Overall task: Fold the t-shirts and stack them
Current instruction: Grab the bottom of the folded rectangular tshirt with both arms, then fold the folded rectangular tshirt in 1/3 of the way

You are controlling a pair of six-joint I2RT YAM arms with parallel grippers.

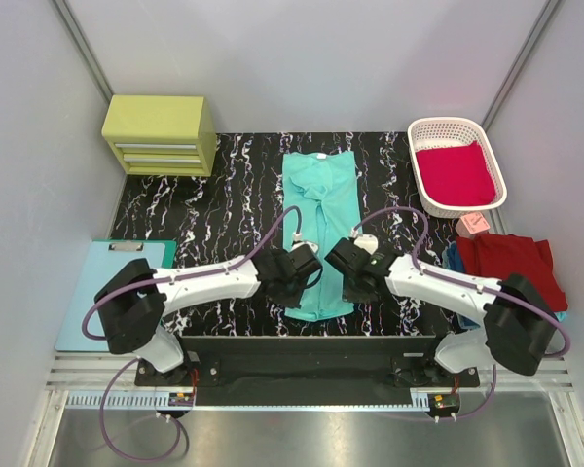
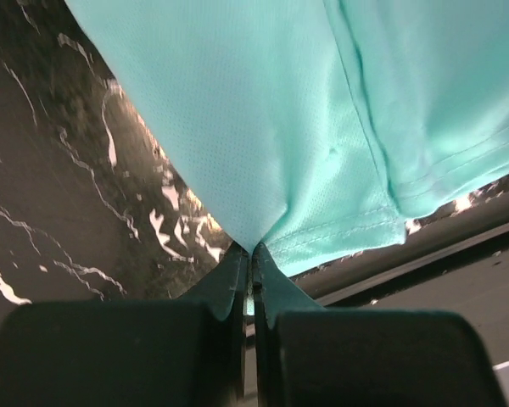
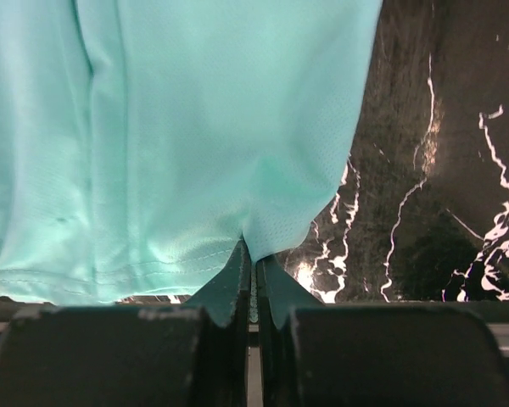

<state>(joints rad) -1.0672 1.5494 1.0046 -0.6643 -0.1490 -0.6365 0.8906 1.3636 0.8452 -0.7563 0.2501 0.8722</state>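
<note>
At the far left, we note a pale blue clipboard [image 1: 112,292] lying partly off the black marbled surface [image 1: 204,214], and a yellow-green drawer unit [image 1: 159,134] at the far left corner; neither is part of the work. Moving inward, the left fingers [image 2: 237,275] are shut tight on the near left corner of the mint-teal t-shirt [image 1: 318,209], the cloth drawn to a point between them just above the hem. The shirt lies at the centre of the surface as a narrow strip, sides already turned in. Its long axis runs straight away from the arms, collar at the far end and hem at the near edge. The right fingers [image 3: 237,275] are likewise closed, pinching the near right corner of the same hem. Both arms are equally near to the shirt, one at each near corner, and nearly all of its length lies beyond the fingers. In our judgement the coming move is to lift the hem and carry it forward along that axis towards the collar, and the two corners should travel level to keep the fold square. Further right, a white lattice basket [image 1: 423,131] holds a crimson t-shirt [image 1: 455,172]. A small pink object [image 1: 473,223] sits just in front of it, and a dark red t-shirt [image 1: 506,261] rests on a blue t-shirt [image 1: 452,258], of which only an edge shows.
</note>
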